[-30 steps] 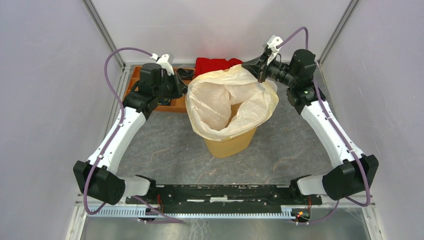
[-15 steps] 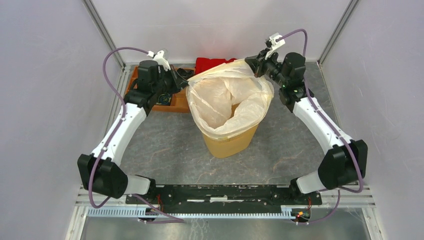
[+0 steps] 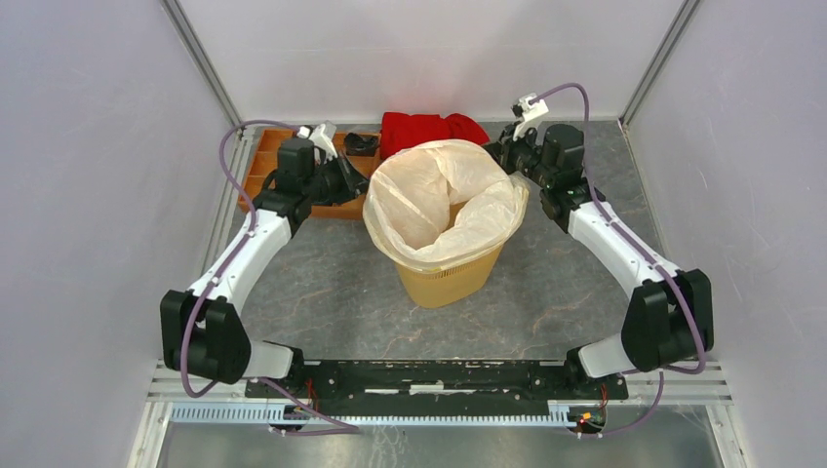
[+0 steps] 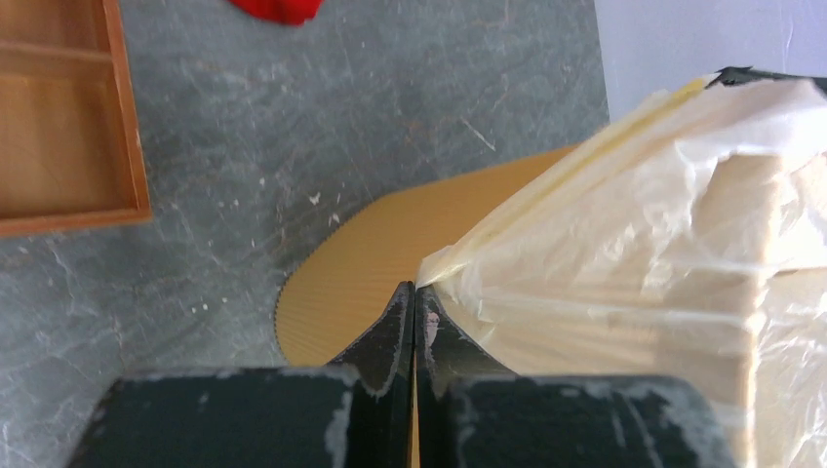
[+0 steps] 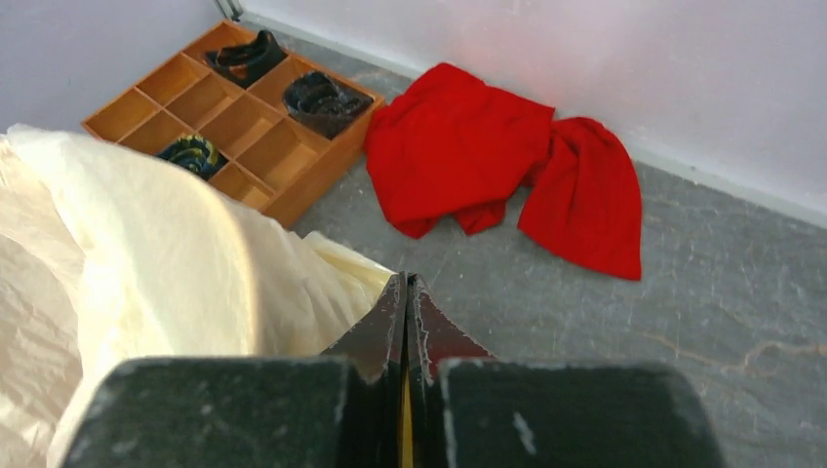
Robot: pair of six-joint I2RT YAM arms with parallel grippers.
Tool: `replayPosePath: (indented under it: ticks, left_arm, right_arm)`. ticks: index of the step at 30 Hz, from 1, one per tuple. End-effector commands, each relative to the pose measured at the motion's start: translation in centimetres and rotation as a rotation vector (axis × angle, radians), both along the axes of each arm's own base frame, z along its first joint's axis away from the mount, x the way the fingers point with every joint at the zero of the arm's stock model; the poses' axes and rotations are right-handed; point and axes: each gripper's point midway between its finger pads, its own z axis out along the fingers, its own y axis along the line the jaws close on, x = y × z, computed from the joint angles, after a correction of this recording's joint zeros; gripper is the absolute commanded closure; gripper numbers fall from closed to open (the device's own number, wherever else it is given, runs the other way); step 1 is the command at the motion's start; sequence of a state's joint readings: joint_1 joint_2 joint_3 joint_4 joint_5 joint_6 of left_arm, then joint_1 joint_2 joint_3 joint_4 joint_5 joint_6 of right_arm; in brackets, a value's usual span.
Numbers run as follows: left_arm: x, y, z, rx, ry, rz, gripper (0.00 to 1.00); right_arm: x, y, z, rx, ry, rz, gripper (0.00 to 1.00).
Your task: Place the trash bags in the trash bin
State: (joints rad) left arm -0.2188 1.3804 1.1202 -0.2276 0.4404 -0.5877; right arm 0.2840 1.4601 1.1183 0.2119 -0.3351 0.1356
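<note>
Now lower, trash bag (image 3: 444, 200) over trash bin (image 3: 449, 283).

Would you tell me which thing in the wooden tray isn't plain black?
The coil nearest the bag: blue and yellow, while both others are black.

Both my arms reach forward. My left gripper (image 4: 414, 292) pinches the trash bag (image 4: 634, 244) at its fingertips. My right gripper (image 5: 405, 288) is pressed closed.

bright diffuse light, faint shadows. top view is sharp; the trash bag (image 5: 146, 224) blurs near the right wrist camera; the wall (image 5: 585, 58) glows pinkish above the red cloth (image 5: 458, 146).
</note>
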Motion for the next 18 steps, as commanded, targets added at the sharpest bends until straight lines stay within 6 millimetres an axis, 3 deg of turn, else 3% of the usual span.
replayPosePath:
  ticks: [1, 4, 5, 7, 9, 11, 14, 18]
  left_arm:
    - [-1.9, 0.1, 0.7, -0.038, -0.013, -0.014, 0.98]
    - [-2.6, 0.4, 0.1, -0.021, 0.001, -0.016, 0.98]
    - [-2.8, 0.4, 0.0, -0.015, 0.003, -0.021, 0.98]
    - [-3.0, 0.5, 0.2, 0.001, -0.001, -0.029, 0.98]
    - [-3.1, 0.8, 0.8, 0.018, -0.014, -0.024, 0.95]
    - [-3.4, 1.2, 1.5, 0.039, -0.03, -0.013, 0.87]
    - [-3.8, 2.7, 2.4, 0.098, -0.049, 0.043, 0.72]
    - [-5.2, 4.5, 4.1, 0.149, -0.091, 0.115, 0.49]
  right_arm:
    - [-1.3, -1.9, 1.2, 0.009, -0.004, -0.069, 1.0]
    - [-1.6, -2.3, 0.5, -0.012, 0.037, -0.074, 0.99]
    - [-1.7, -1.9, 1.2, -0.02, 0.038, -0.042, 0.97]
    - [-2.1, -1.4, 2.2, -0.049, 0.072, 0.001, 0.89]
    - [-2.4, -2.2, 3.3, -0.09, 0.114, -0.028, 0.76]
    - [-3.2, -3.9, 4.5, -0.139, 0.137, -0.102, 0.52]
    - [-5.1, -6.3, 6.8, -0.172, 0.093, -0.192, 0.31]
    - [-8.2, -8.5, 7.2, -0.207, 0.075, -0.257, 0.22]
